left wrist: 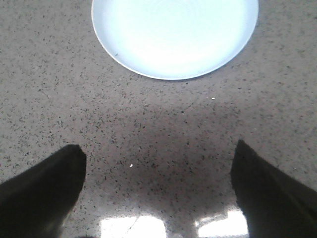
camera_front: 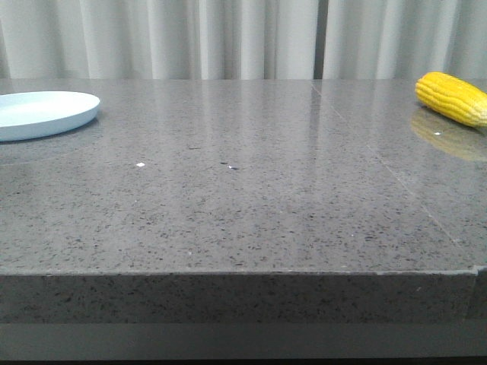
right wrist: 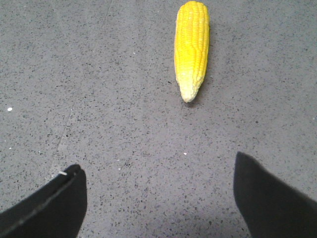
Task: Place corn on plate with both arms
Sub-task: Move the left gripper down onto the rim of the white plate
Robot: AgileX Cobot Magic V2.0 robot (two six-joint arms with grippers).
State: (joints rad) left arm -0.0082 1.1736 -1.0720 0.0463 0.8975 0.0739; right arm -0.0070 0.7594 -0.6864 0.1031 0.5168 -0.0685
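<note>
The yellow corn lies on the grey stone table at the far right. The pale blue-white plate sits at the far left and holds nothing. Neither gripper shows in the front view. In the left wrist view the left gripper is open and empty above bare table, with the plate a short way ahead of it. In the right wrist view the right gripper is open and empty, with the corn ahead of it, its pale tip pointing toward the fingers.
The speckled grey table runs to a front edge low in the front view, with a seam line on its right part. Pale curtains hang behind the table.
</note>
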